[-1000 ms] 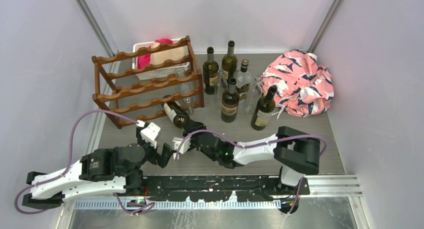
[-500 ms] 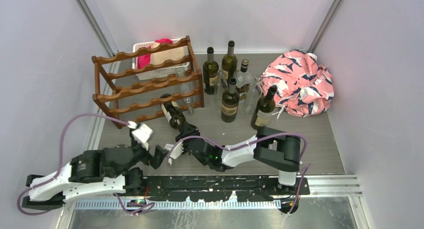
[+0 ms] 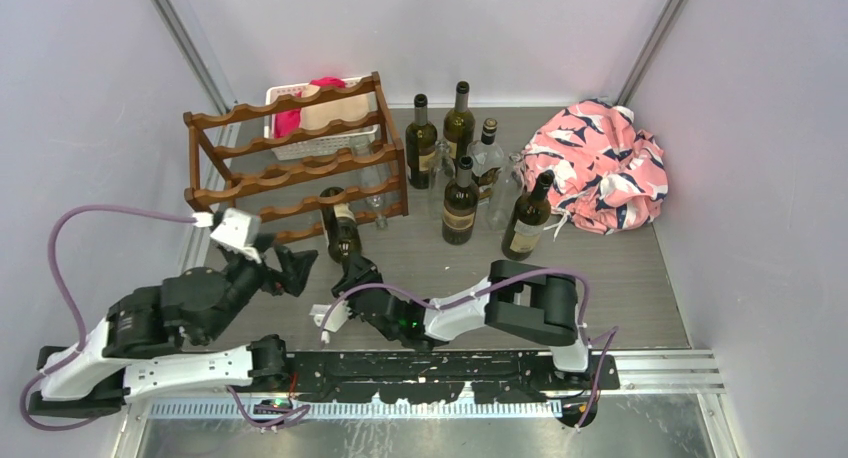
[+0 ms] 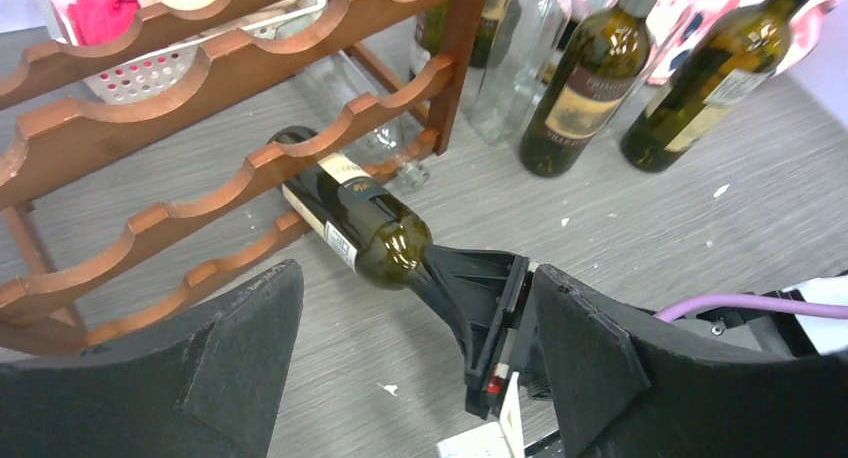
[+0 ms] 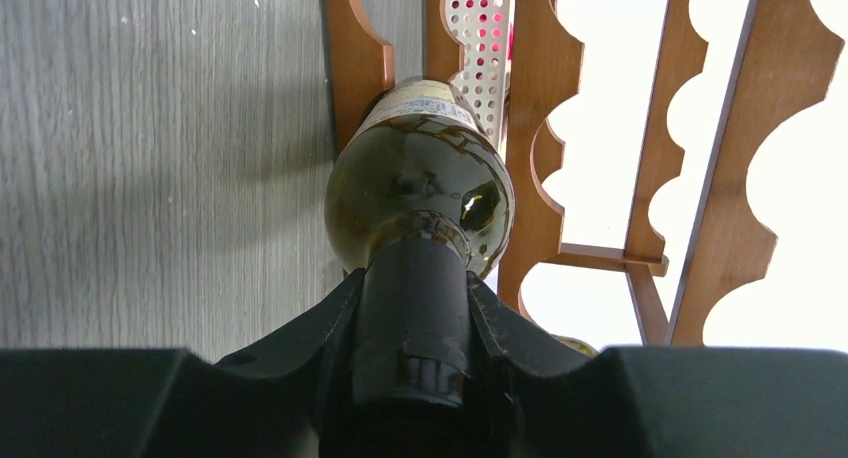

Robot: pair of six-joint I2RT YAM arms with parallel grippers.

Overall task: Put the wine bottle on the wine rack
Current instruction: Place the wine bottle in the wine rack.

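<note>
Right tool [image 3: 352, 269] is clamped on the neck of the wine bottle [image 3: 340, 233]. In the overhead view the bottle lies slanted, base poked into the low front of the wine rack [image 3: 290, 173] and neck pointing back toward the arms. The left tool [image 3: 284, 266] hovers just to its left, spread wide and holding nothing. From the left wrist view, the bottle's base end sits between two lower front rails, but I cannot tell whether it is seated in a scallop or reaches a rear rail. Let go now, the heavy glass would likely tip neck-down or slide out onto the worktop [image 4: 620, 208]. A harder push might instead shove the open frame back against the white basket [image 4: 150, 68]. From the right wrist view, the fingers [image 5: 300, 343] pinch only the smooth neck, so a knock against a rail could turn the bottle in the grip. Standing bottles [image 3: 460, 203] crowd the right side, where a swinging elbow might topple them.
</note>
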